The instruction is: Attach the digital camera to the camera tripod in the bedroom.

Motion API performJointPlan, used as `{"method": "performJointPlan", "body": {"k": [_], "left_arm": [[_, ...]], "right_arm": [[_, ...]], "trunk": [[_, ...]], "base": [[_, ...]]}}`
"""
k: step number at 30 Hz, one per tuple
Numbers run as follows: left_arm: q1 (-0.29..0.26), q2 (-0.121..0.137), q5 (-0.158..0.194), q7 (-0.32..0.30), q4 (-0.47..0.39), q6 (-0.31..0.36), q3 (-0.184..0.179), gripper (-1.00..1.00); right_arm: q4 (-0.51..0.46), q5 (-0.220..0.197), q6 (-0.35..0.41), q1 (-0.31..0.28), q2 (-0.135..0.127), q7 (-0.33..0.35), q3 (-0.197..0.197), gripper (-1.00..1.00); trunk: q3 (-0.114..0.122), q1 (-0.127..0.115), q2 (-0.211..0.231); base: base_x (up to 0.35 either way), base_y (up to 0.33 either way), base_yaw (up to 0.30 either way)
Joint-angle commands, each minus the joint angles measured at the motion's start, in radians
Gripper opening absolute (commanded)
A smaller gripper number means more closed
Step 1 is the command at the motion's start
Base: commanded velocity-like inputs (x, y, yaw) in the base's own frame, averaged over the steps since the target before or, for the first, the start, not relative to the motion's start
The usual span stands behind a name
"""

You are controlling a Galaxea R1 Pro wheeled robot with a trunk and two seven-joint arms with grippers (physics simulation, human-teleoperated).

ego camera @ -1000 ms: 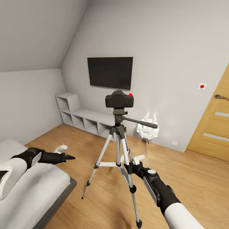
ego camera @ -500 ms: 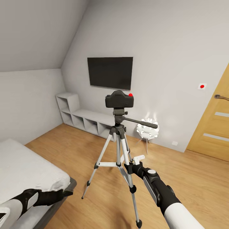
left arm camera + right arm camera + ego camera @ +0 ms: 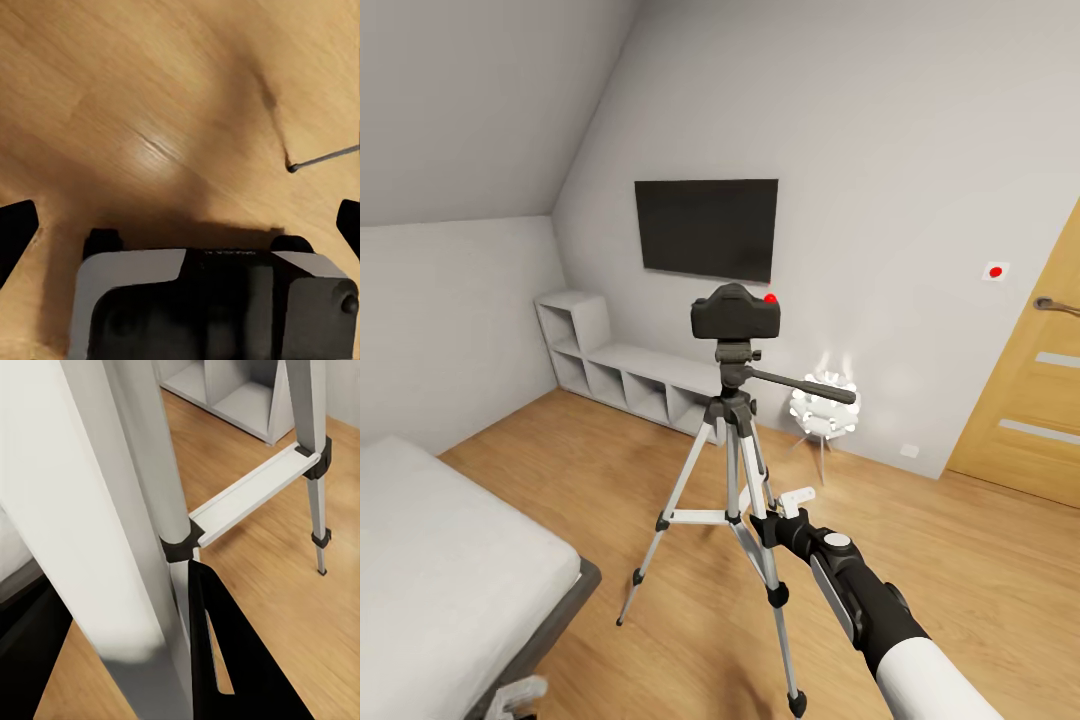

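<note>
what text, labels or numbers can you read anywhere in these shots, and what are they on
None: no words, numbers or brand marks are readable in any view.
digital camera: plain black, red dot on top, no lettering.
wall plate beside the door: a red dot, no text.
TV: blank dark screen.
camera tripod: no markings visible.

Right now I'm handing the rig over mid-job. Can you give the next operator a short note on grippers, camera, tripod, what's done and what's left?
Left gripper: open, empty, low beside the bed, facing the floor.
Right gripper: hard against a leg of the camera tripod; grip unclear.
Digital camera: upright on the tripod's head, in the bedroom.
Done: camera appears mounted.
Left: confirm it is seated, then back the right arm off without tipping the tripod.
</note>
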Motion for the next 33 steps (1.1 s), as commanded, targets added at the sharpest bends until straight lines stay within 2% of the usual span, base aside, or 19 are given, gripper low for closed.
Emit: {"method": "performJointPlan", "body": {"k": [1,2,3,6,8,9,15,25,26,33], "left_arm": [[0.030,-0.012,0.016,0.112,0.000,0.005,-0.004,1.00],[0.045,-0.020,0.021,0.173,0.000,0.003,-0.003,1.00],[0.075,-0.039,0.039,0.294,0.000,-0.002,-0.002,1.00],[0.113,-0.071,0.084,0.453,0.000,-0.011,-0.001,1.00],[0.135,-0.087,0.119,0.529,0.000,-0.023,-0.002,1.00],[0.154,-0.099,0.152,0.579,-0.001,-0.039,-0.002,1.00],[0.192,-0.115,0.212,0.659,0.000,-0.094,-0.002,1.00],[0.205,-0.119,0.229,0.679,0.000,-0.113,-0.002,1.00],[0.206,-0.119,0.229,0.679,0.000,-0.113,-0.002,1.00],[0.206,-0.119,0.231,0.680,0.000,-0.117,-0.002,1.00]], "right_arm": [[0.002,0.004,0.007,0.000,0.000,0.003,0.004,-1.00],[0.002,0.004,0.008,0.000,0.000,0.003,0.004,-1.00],[0.002,0.004,0.009,0.000,0.000,0.003,0.004,-1.00],[0.002,0.003,0.013,0.000,0.000,0.003,0.004,-1.00],[0.002,0.003,0.016,0.000,0.000,0.003,0.004,-1.00],[0.002,0.003,0.018,0.000,0.000,0.003,0.004,-1.00],[0.002,0.003,0.021,0.000,0.000,0.003,0.003,-1.00],[0.002,0.004,0.021,0.000,0.000,0.003,0.003,-1.00],[0.002,0.004,0.021,0.000,0.000,0.003,0.003,1.00],[0.002,0.004,0.022,0.000,-0.001,0.004,0.003,1.00]], "trunk": [[-0.002,0.000,-0.001],[-0.002,0.000,-0.001],[-0.002,0.000,-0.001],[-0.002,0.000,-0.001],[-0.002,0.000,-0.001],[-0.002,0.000,-0.001],[-0.002,0.000,-0.001],[-0.002,0.000,-0.001],[-0.002,0.000,-0.001],[-0.002,0.000,-0.001]], "base": [[0.000,0.000,0.000],[0.000,0.000,0.000],[0.000,0.000,0.000],[0.000,0.000,0.000],[0.000,0.000,0.000],[0.000,0.000,0.000],[0.000,0.000,0.000],[0.000,0.000,0.000],[0.000,0.000,0.000],[0.000,0.000,0.000]]}}
